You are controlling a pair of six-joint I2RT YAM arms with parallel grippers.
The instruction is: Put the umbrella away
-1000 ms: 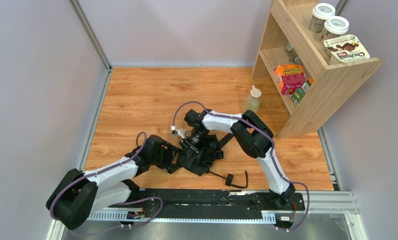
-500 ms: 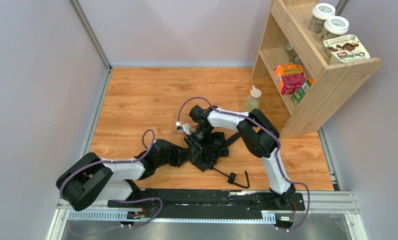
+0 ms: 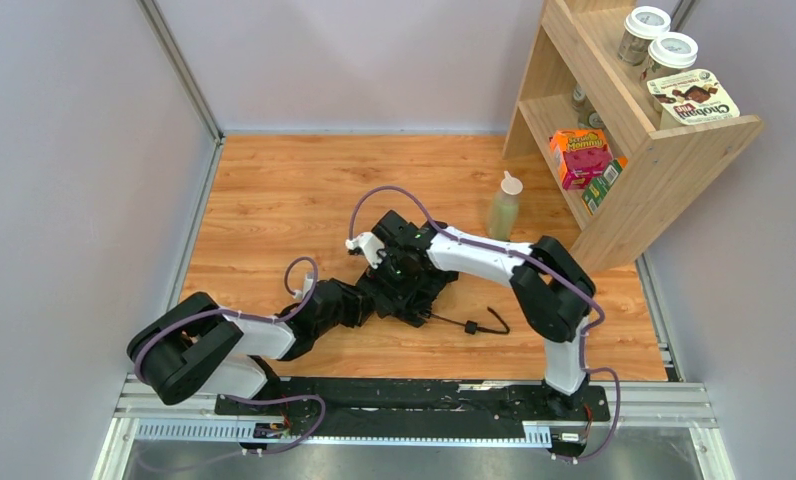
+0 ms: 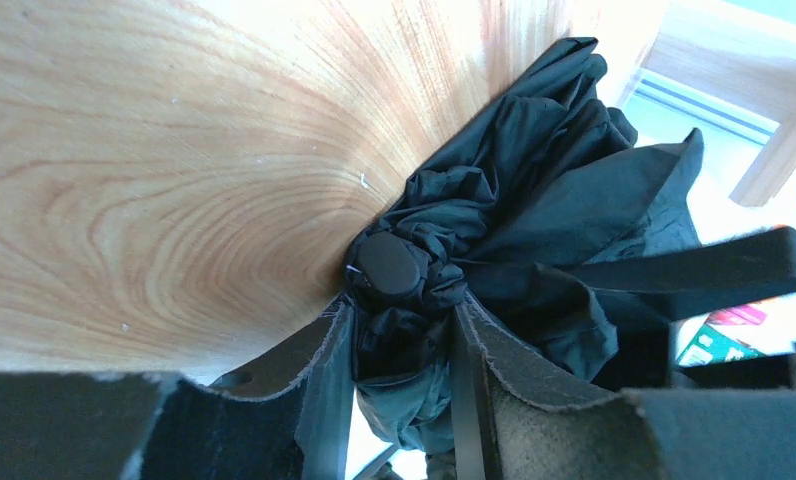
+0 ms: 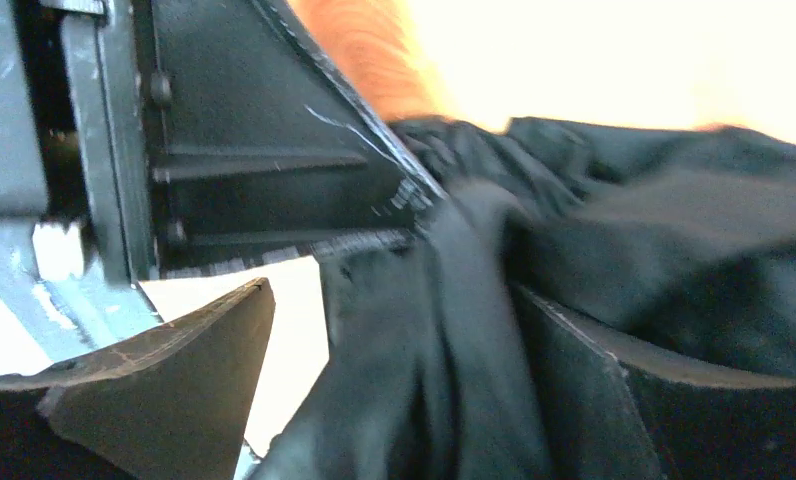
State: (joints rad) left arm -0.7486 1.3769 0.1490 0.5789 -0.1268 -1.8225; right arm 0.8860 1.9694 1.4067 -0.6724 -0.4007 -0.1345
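Top view: umbrella (image 3: 414, 290) lay bunched on the wooden surface (image 3: 274, 200) mid-table, strap and handle (image 3: 479, 325) trailing toward the right. My left end effector (image 3: 366, 303) came in low from the near left and my right end effector (image 3: 399, 275) from above, both buried in the black fabric, probably to gather the canopy so it could be bundled. Black on black, so jaw states were unreadable here. Shelf (image 3: 634, 150) stood well apart at far right.

Left wrist: left fingers (image 4: 324, 370) were clamped on a fabric wad beside a round cap (image 4: 386, 268), likely the umbrella's tip. Shaft was hidden under folds.

Right wrist: blurred. Right fingers (image 5: 164, 400) stood apart with fabric (image 5: 594, 240) draped between them; I couldn't tell whether they pinched anything. Glare washed out the background.
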